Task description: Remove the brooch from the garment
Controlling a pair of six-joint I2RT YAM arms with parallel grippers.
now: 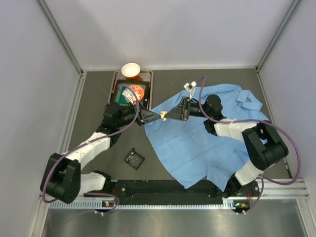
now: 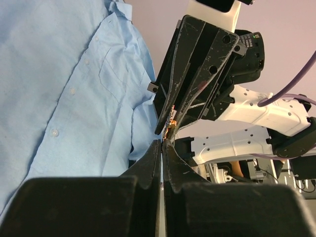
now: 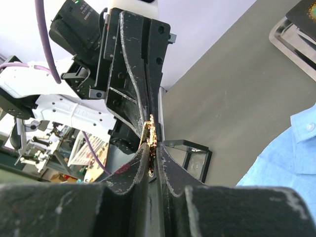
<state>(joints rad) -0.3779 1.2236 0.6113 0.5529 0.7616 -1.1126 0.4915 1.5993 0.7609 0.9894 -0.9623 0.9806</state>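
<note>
Near the middle of the counter, tip to tip: left gripper (image 1: 157, 117) reaching in from the left edge's side, right gripper (image 1: 170, 115) from the right. Between the 2, the brooch (image 1: 163, 116), a small gold-silver speck held up off the counter, high above the garment (image 1: 197, 143) at its edge nearest the left side.

From the left wrist: left gripper (image 2: 162, 147) clenched almost flat, only a thin slit between its fingers, tips meeting the lower end of the brooch (image 2: 171, 127). Opposite it, right gripper (image 2: 169, 129) pressed closed on the same piece. Ornament in open air, pale wall behind it. Garment (image 2: 64, 89) filling the left of this view, with a row of buttons and 1 chest pocket visible.

From the right wrist: right gripper (image 3: 150, 157) squeezed tight on the brooch (image 3: 150, 136), which glints gold along the seam between the fingers. Left gripper (image 3: 148, 123) pointing down onto its upper end, likewise closed there.

Garment spread wrinkled over the right half of the counter, collar toward the far right corner, 1 hem reaching the near edge between the arm bases. Small dark square box (image 1: 134, 159) on bare counter toward the near left, apart from the cloth. Tray (image 1: 150, 81) at the far edge, left of centre, with a white bowl (image 1: 131, 70) at its far end.
</note>
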